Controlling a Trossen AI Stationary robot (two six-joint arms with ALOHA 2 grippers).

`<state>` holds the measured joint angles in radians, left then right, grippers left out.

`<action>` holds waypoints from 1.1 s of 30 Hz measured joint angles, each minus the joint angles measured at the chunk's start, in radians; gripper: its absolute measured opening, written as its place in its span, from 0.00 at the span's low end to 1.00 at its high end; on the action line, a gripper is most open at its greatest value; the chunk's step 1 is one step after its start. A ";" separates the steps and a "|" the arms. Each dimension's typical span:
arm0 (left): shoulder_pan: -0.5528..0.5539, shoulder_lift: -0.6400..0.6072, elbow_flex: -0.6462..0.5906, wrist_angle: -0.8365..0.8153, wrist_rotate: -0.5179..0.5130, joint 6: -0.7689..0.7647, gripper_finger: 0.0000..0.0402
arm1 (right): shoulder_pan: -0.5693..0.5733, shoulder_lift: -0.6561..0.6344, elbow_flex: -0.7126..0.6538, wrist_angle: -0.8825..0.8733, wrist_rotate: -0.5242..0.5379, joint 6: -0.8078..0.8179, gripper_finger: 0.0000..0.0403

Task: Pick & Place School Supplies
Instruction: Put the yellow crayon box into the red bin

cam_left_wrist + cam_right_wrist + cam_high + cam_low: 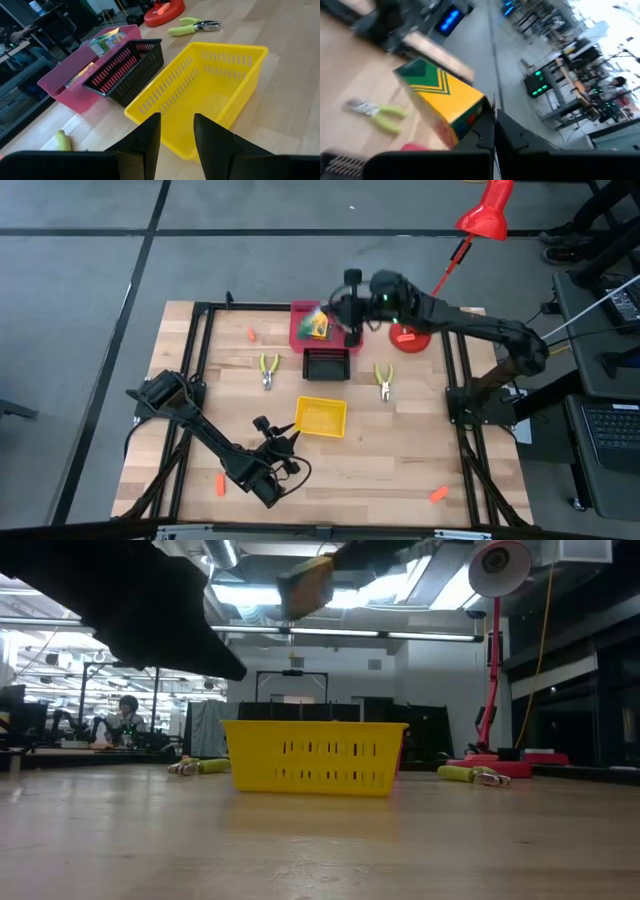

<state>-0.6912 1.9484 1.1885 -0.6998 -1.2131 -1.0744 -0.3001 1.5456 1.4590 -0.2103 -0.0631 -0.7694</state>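
Note:
My right gripper (345,320) hovers over the red tray (300,338), shut on a yellow-and-green crayon box (440,95) that shows high up in the low view (305,585). More crayon boxes (105,42) lie in the red tray. One yellow-handled pliers (268,368) lies on the table left of the black tray (326,364), another (384,378) to its right. Three orange-red pieces (250,334), (219,485), (438,494) are scattered on the wood. My left gripper (177,135) is open, low, just short of the yellow tray (200,90). My right gripper pinches the crayon box by one end (472,112) between its two fingers (482,132). The box sticks out tilted beyond the fingertips, lifted clear of the table and trays.
A red desk lamp stands with its base (405,336) right of the red tray, its head (487,210) beyond the far edge. The three trays sit mid-table. Bare wood lies along the near edge and both sides. A person sits far off in the room (128,712).

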 joint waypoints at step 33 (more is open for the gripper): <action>-0.055 0.000 0.000 0.036 0.003 -0.055 0.28 | -0.250 0.379 -0.001 0.017 -0.047 0.002 0.01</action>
<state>-0.7464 1.9484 1.1885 -0.6636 -1.2098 -1.1290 -0.5502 1.9244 1.4582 -0.1930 -0.1102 -0.7672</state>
